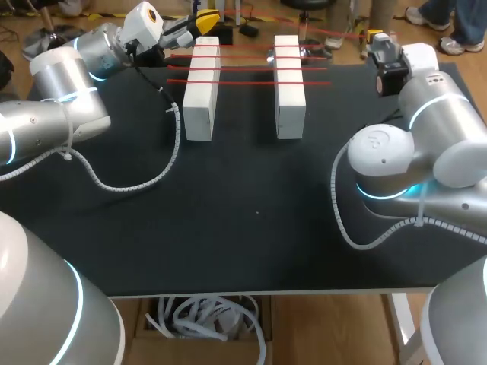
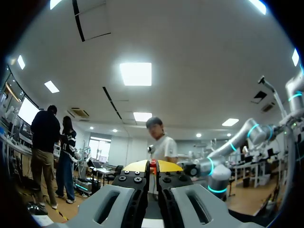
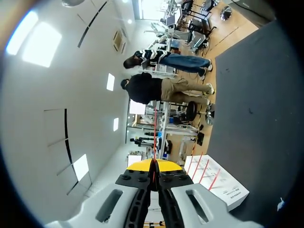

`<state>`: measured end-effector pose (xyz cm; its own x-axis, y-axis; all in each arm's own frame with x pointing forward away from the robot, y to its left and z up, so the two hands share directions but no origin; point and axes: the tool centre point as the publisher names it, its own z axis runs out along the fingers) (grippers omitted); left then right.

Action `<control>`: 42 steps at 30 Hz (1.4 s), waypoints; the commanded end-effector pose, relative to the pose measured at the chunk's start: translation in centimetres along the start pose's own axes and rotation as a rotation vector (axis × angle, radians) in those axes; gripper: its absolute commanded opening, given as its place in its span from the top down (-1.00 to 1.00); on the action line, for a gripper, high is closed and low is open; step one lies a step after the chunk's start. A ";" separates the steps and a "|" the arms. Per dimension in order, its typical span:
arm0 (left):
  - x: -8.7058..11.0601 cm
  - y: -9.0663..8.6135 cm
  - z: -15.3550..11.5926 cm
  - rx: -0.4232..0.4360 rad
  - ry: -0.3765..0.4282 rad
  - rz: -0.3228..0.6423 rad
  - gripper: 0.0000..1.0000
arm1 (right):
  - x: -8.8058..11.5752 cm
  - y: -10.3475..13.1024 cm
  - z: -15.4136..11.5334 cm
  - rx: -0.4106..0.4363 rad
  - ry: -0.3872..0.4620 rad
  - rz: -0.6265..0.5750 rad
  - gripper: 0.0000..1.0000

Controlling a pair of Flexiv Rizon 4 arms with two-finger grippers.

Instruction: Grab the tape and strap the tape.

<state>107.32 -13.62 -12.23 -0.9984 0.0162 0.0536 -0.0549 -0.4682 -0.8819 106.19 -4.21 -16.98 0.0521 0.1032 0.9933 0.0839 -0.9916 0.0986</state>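
Two white blocks (image 1: 202, 87) (image 1: 290, 87) stand side by side at the back of the black table (image 1: 243, 220). Four strands of red tape (image 1: 247, 68) are stretched across their tops. A further red strand (image 1: 304, 30) runs in the air behind the blocks, between my two grippers. My left gripper (image 1: 207, 19) is above the left block's far end, and in the left wrist view (image 2: 153, 166) its tips are shut on a red tape end (image 2: 153, 164). My right gripper (image 1: 373, 36) is at the back right; its tips (image 3: 154, 165) pinch the thin red tape (image 3: 155, 137), with a taped block (image 3: 216, 183) beside them.
My left arm's white spiral cable (image 1: 137, 179) lies on the table left of the blocks. My right arm's base and cable (image 1: 342, 220) fill the right side. Bare black table stretches in front of the blocks to the front edge (image 1: 251, 291).
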 end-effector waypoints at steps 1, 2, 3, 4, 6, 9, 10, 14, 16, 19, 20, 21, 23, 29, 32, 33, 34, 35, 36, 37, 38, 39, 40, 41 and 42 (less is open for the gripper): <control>-0.1 0.0 0.0 0.001 0.003 -0.001 1.00 | 0.1 -0.2 0.1 -0.008 -0.005 -0.005 1.00; -0.1 0.0 0.0 0.001 0.003 -0.001 1.00 | 0.1 -0.2 0.1 -0.008 -0.006 -0.006 1.00; -0.1 0.0 0.0 0.001 0.003 -0.001 1.00 | 0.1 -0.2 0.1 -0.008 -0.006 -0.008 1.00; -0.1 0.0 0.0 0.001 0.003 -0.001 1.00 | 0.1 -0.2 0.1 -0.008 -0.007 -0.009 1.00; -0.1 0.0 0.0 0.001 0.003 -0.001 1.00 | 0.1 -0.2 0.1 -0.009 -0.007 -0.010 1.00; -0.1 0.0 0.0 0.001 0.003 -0.001 1.00 | 0.1 -0.2 0.2 -0.013 -0.006 -0.029 1.00; -0.1 0.0 0.0 0.001 0.003 -0.001 1.00 | 0.1 -0.2 0.2 -0.009 0.003 -0.036 1.00; -0.1 0.0 0.0 0.001 0.003 -0.001 1.00 | 0.1 -0.2 0.2 -0.009 0.001 -0.042 1.00; -0.1 0.0 0.0 0.001 0.003 -0.001 1.00 | 0.1 -0.2 0.2 -0.009 0.001 -0.042 1.00; -0.1 0.0 0.0 0.001 0.003 -0.001 1.00 | 0.1 -0.2 0.2 -0.009 0.001 -0.042 1.00; -0.1 0.0 0.0 0.001 0.003 -0.001 1.00 | 0.1 -0.2 0.2 -0.009 0.001 -0.042 1.00; -0.1 0.0 0.0 0.001 0.003 -0.001 1.00 | 0.1 -0.2 0.2 -0.009 0.001 -0.042 1.00; -0.1 0.0 0.0 0.001 0.003 -0.001 1.00 | 0.1 -0.2 0.2 -0.009 0.001 -0.042 1.00; -0.3 0.3 -0.3 -0.216 -0.019 0.067 1.00 | 0.1 -0.2 0.2 -0.009 0.001 -0.042 1.00; -0.3 0.3 -0.3 -0.311 -0.014 0.092 1.00 | 0.1 -0.2 0.2 -0.009 0.001 -0.042 1.00; -0.3 0.3 -0.3 -0.344 -0.010 0.101 1.00 | 0.1 -0.2 0.2 -0.009 0.001 -0.042 1.00; -0.2 0.3 -0.3 -0.380 -0.004 0.109 1.00 | 0.1 -0.2 0.2 -0.009 0.001 -0.042 1.00; -0.2 0.3 -0.3 -0.394 0.002 0.109 1.00 | 0.1 -0.2 0.2 -0.009 0.001 -0.042 1.00; -0.1 0.2 -0.3 -0.410 0.007 0.112 1.00 | 0.1 -0.2 0.2 -0.009 0.001 -0.042 1.00; 0.0 0.2 -0.3 -0.437 0.010 0.112 1.00 | 0.1 -0.2 0.2 -0.009 0.001 -0.042 1.00; 0.1 0.3 -0.3 -0.467 0.012 0.104 1.00 | 0.1 -0.2 0.2 -0.009 0.001 -0.042 1.00; 0.1 0.3 -0.3 -0.472 0.012 0.096 1.00 | 0.1 -0.2 0.2 -0.009 0.001 -0.042 1.00; 0.2 0.3 -0.3 -0.489 0.015 0.093 1.00 | 0.1 -0.2 0.2 -0.009 0.001 -0.042 1.00; 0.4 0.4 -0.3 -0.526 0.024 0.097 1.00 | 0.1 -0.2 0.2 -0.009 0.001 -0.042 1.00; 0.5 0.4 -0.3 -0.541 0.022 0.093 1.00 | 0.1 -0.2 0.2 -0.009 0.001 -0.042 1.00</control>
<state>107.37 -13.61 -13.44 -0.9987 0.0246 -0.0449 0.0428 -0.0803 -0.9959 106.31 -4.07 -17.05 0.0431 0.1433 0.9887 0.0786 -0.9871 0.1396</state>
